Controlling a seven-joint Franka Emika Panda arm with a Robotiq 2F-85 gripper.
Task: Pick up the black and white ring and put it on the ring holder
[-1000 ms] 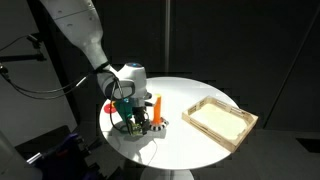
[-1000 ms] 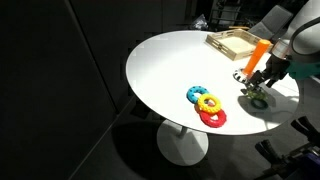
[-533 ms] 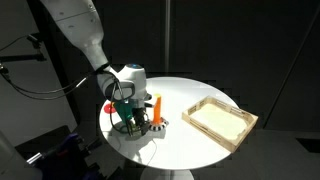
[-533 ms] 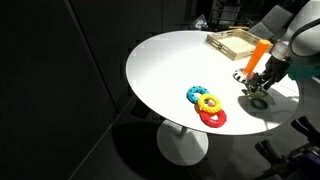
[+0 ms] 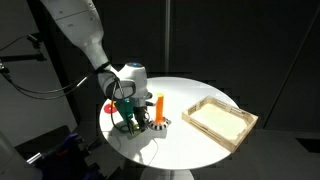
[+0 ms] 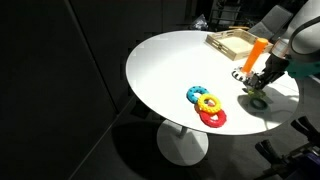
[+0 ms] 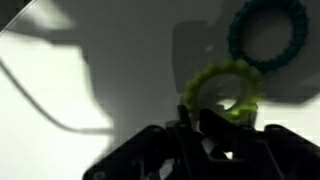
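The black and white ring (image 5: pixel 162 124) lies flat on the white round table at the foot of the ring holder (image 5: pixel 158 106), an upright orange peg also seen in the exterior view from the opposite side (image 6: pixel 258 52). My gripper (image 5: pixel 130 118) is down at the table beside the peg, not on that ring. In the wrist view my gripper (image 7: pixel 197 116) has its dark fingers drawn in on the near rim of a lime-green ring (image 7: pixel 236 76). The striped ring does not show in the wrist view.
A dark teal ring (image 7: pixel 268 32) lies just beyond the green one. Blue, yellow and red rings (image 6: pixel 207 106) sit in a cluster near the table's rim. A shallow wooden tray (image 5: pixel 220 121) stands at the table's edge. The table rim (image 6: pixel 140 95) drops into darkness.
The gripper's fingers have closed in on the green ring. The arm has stayed almost still over the same spot beside the peg.
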